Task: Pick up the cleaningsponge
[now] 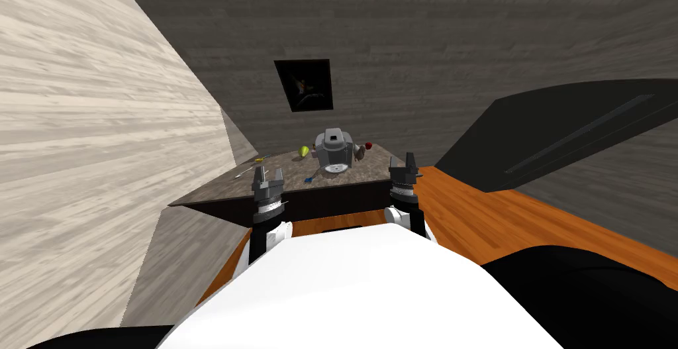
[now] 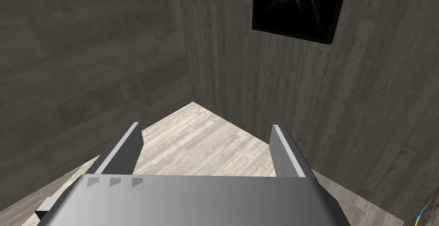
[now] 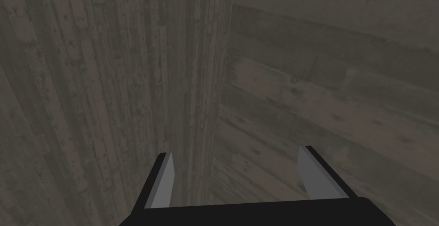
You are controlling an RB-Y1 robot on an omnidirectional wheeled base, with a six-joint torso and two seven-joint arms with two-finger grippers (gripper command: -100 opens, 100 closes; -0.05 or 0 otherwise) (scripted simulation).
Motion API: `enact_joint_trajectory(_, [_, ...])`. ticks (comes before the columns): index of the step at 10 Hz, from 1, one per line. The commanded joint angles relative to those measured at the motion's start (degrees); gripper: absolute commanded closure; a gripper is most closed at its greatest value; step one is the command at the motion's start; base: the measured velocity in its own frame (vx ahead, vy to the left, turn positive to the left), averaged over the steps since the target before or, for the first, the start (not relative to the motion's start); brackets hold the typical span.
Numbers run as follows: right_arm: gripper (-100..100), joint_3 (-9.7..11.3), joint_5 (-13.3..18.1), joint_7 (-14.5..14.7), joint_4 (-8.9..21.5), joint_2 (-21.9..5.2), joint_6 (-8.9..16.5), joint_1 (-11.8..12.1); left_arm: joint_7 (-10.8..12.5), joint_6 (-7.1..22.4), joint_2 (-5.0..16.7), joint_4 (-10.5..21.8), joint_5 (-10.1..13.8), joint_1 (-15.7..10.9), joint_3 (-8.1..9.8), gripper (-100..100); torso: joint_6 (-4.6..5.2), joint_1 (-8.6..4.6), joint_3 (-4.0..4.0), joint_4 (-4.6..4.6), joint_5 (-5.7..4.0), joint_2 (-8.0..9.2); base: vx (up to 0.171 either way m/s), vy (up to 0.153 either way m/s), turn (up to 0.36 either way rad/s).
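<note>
A dark counter with a speckled brown top [image 1: 278, 183] stands ahead of me in the head view. On it lie a small yellow-green thing [image 1: 304, 150], a small blue thing [image 1: 308, 180] and a thin yellow thing [image 1: 259, 159]; I cannot tell which is the sponge. My left gripper [image 1: 267, 178] is raised upright over the counter's near left edge, and its fingers [image 2: 124, 148] stand open with nothing between them. My right gripper [image 1: 405, 163] is raised at the counter's near right corner, its fingers [image 3: 163, 180] open and empty too.
A grey appliance [image 1: 333, 149] stands mid-counter with a red thing [image 1: 369, 145] beside it. A light wall [image 1: 99, 140] closes the left, and a big dark panel [image 1: 563, 133] leans in at the right. Orange wood floor [image 1: 490, 219] runs along the right.
</note>
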Motion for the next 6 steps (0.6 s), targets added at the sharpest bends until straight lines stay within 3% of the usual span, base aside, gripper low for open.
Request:
enact_joint_trajectory(1, [0, 0.0, 0.0, 0.0, 0.0, 0.0, 0.0, 0.0, -0.3, 1.3, 1.7, 0.6, 0.0, -0.9, 0.36, -100, 0.0, 0.0, 0.0, 0.0, 0.0, 0.0, 0.01, 0.016, -0.014])
enact_joint_trajectory(4, [0, 0.0, 0.0, 0.0, 0.0, 0.0, 0.0, 0.0, -1.3, 6.0, 5.6, 3.3, -0.2, -4.4, 1.73, -100, 0.01, 0.2, -0.09, -0.03, 0.04, -0.15, 0.037, 0.047, -0.034])
enact_joint_trajectory(5, [0, 0.0, 0.0, 0.0, 0.0, 0.0, 0.0, 0.0, -1.3, 6.3, 5.6, 3.3, -0.2, -4.4, 1.73, -100, 0.0, 0.25, -0.11, -0.04, 0.06, -0.19, 0.032, 0.043, -0.017])
enact_joint_trajectory(6, [0, 0.0, 0.0, 0.0, 0.0, 0.0, 0.0, 0.0, -1.7, 8.6, 7.0, 4.6, -0.2, -6.1, 2.36, -100, 0.0, 0.19, -0.1, -0.04, 0.05, -0.16, 0.028, 0.03, -0.025])
